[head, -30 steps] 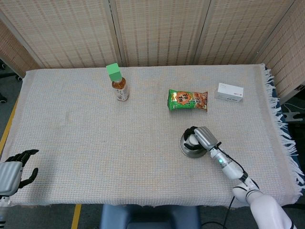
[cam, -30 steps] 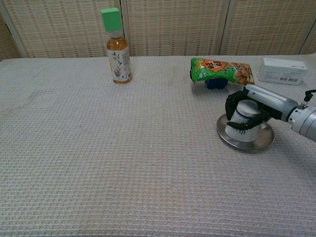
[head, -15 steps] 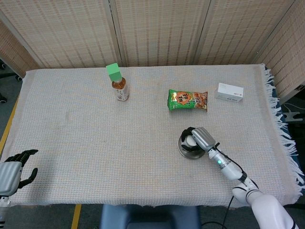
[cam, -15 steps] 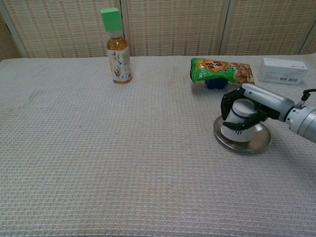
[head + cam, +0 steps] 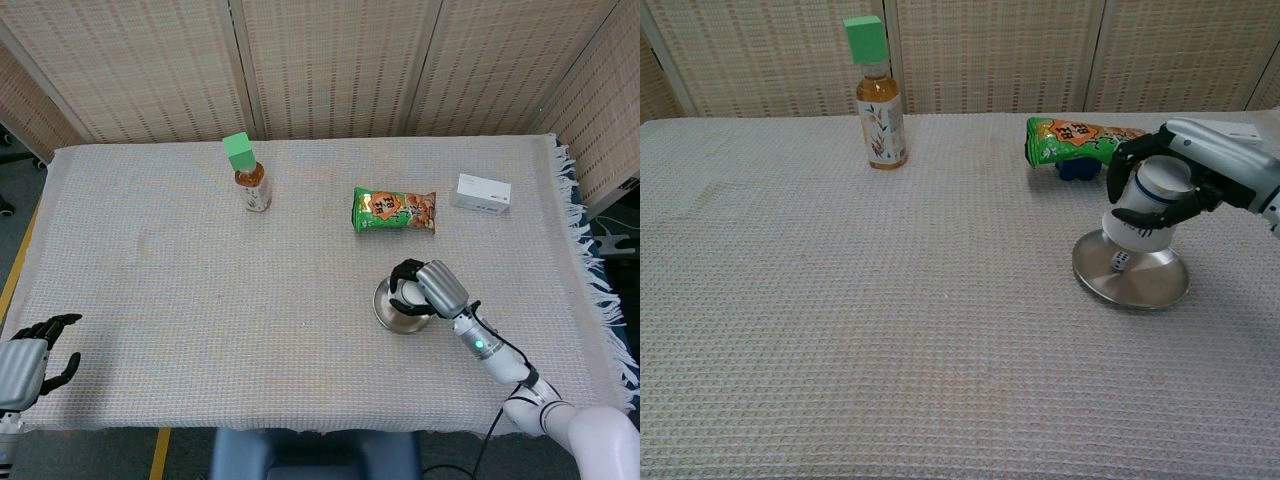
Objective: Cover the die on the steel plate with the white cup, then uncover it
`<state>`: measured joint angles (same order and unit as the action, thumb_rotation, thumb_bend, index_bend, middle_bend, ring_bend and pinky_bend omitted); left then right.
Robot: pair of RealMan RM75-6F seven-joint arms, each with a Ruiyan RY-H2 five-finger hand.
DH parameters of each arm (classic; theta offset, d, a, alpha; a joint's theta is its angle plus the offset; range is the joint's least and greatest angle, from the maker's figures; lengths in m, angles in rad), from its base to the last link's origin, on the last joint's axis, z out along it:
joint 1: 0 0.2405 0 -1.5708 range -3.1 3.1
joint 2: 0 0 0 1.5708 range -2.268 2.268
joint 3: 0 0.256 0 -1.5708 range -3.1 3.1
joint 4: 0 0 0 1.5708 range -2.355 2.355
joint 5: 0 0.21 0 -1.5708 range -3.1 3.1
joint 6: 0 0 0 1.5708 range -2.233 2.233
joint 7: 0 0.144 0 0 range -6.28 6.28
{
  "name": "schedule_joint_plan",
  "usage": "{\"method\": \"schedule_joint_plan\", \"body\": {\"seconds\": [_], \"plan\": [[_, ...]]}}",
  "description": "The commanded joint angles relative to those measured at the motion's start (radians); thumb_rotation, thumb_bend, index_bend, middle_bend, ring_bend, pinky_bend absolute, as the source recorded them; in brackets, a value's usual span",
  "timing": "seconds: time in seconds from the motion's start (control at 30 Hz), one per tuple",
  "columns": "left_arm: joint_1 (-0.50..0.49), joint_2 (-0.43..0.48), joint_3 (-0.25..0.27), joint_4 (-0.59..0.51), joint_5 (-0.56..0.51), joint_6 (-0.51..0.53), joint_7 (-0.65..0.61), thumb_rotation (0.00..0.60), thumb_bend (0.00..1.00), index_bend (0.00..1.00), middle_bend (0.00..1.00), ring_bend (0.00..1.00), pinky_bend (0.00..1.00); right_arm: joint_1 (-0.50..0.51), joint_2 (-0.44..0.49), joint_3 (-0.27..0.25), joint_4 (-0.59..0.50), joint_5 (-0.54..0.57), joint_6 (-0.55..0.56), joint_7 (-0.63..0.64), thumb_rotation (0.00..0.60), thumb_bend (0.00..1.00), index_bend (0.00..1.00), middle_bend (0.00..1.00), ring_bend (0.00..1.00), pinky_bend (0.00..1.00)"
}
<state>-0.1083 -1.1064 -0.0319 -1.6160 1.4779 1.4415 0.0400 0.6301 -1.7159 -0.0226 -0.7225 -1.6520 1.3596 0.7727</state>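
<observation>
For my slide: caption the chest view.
Right hand lifts the white cup off the die on the steel plate.

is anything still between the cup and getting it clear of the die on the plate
Nothing visible blocks it. The right hand holds the white cup lifted and tilted above the steel plate, and the die shows beneath its rim. The snack bag lies behind the plate, apart from the cup.

No wording can be made out for certain. The green snack packet [image 5: 1085,142], lying beyond the steel plate [image 5: 1131,279], carries large printed characters, and the bottle [image 5: 882,120] label shows only a blurred picture.
</observation>
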Motion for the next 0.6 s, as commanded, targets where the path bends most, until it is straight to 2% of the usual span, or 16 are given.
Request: {"method": "schedule_joint_plan", "body": {"seconds": [0.03, 0.07, 0.13, 0.43, 0.6], "plan": [[0.001, 0.001, 0.0, 0.0, 0.001, 0.001, -0.004, 0.6, 0.4, 0.24, 0.28, 0.32, 0.4, -0.037, 0.046, 0.026, -0.057, 0.032, 0.032, -0.099, 0.6, 0.22, 0.57, 0.52, 0.42, 0.68], [0.002, 0.002, 0.0, -0.001, 0.0, 0.004, -0.006, 0.6, 0.4, 0.24, 0.28, 0.32, 0.4, -0.077, 0.065, 0.054, -0.054, 0.081, 0.052, -0.164, 0.6, 0.22, 0.57, 0.52, 0.42, 0.68], [0.003, 0.003, -0.001, -0.002, 0.001, 0.006, -0.007, 0.6, 0.4, 0.24, 0.28, 0.32, 0.4, -0.109, 0.071, 0.069, -0.057, 0.112, 0.063, -0.196, 0.6, 0.22, 0.57, 0.52, 0.42, 0.68], [0.0, 0.001, 0.001, -0.004, 0.001, 0.0, 0.003, 0.6, 0.4, 0.24, 0.28, 0.32, 0.4, -0.169, 0.052, 0.093, 0.073, 0.178, -0.004, -0.093, 0.6, 0.22, 0.57, 0.52, 0.42, 0.68], [-0.001, 0.002, 0.002, -0.007, 0.001, -0.004, 0.006, 0.6, 0.4, 0.24, 0.28, 0.32, 0.4, -0.175, 0.017, 0.08, 0.155, 0.175, -0.063, -0.048, 0.6, 0.22, 0.57, 0.52, 0.42, 0.68]]}}
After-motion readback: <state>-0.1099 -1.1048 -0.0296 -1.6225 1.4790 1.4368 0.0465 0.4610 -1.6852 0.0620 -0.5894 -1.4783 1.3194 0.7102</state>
